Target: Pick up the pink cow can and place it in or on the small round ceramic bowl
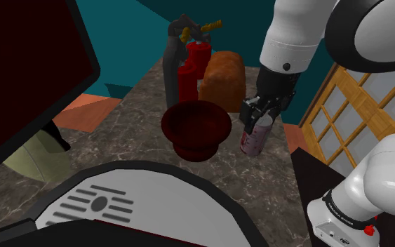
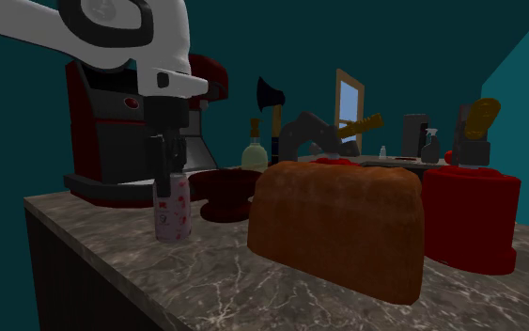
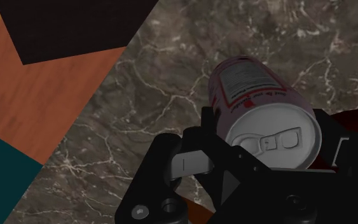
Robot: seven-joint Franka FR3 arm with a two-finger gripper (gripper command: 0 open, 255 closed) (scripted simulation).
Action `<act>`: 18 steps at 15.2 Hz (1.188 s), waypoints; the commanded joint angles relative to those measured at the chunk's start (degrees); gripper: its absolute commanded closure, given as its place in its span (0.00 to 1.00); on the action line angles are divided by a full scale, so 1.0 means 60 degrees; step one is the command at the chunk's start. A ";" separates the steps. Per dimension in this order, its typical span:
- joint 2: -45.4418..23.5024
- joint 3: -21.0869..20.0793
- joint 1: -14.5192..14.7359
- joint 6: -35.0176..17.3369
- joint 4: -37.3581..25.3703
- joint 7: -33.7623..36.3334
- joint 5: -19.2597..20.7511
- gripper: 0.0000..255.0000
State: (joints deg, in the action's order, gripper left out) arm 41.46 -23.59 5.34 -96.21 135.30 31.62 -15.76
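The pink-and-white patterned can [image 1: 253, 142] stands upright on the marble counter [image 1: 129, 137], beside the dark red round bowl [image 1: 196, 126] on the shoulder view's right. My black gripper [image 1: 259, 114] comes down over the can's top, shut on it. In the second exterior view the can [image 2: 172, 214] rests on the counter under the gripper [image 2: 168, 176], with the bowl [image 2: 223, 193] just behind it. The wrist view has the can [image 3: 250, 79] clasped between the fingers [image 3: 206, 137], its silver lid toward the camera.
A brown bread loaf [image 1: 224, 76] lies behind the can, with red bottles [image 1: 192, 69] beside it. A red canister [image 2: 469, 218] and a red-and-black machine [image 2: 112, 141] stand on the counter. A white-and-black appliance [image 1: 139, 203] fills the shoulder view's foreground. The counter's edge [image 3: 117, 83] is close.
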 commanded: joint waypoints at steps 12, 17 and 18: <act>-0.0054 0.0073 -0.0034 0.0359 -0.0404 0.0025 0.0070 1.00; -0.0180 0.0183 -0.0093 0.0950 -0.1118 0.0071 0.0183 1.00; -0.0211 0.0202 -0.0105 0.1067 -0.1266 0.0081 0.0205 1.00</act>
State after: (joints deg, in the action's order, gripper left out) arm 40.17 -22.53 4.72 -90.58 128.45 32.04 -14.63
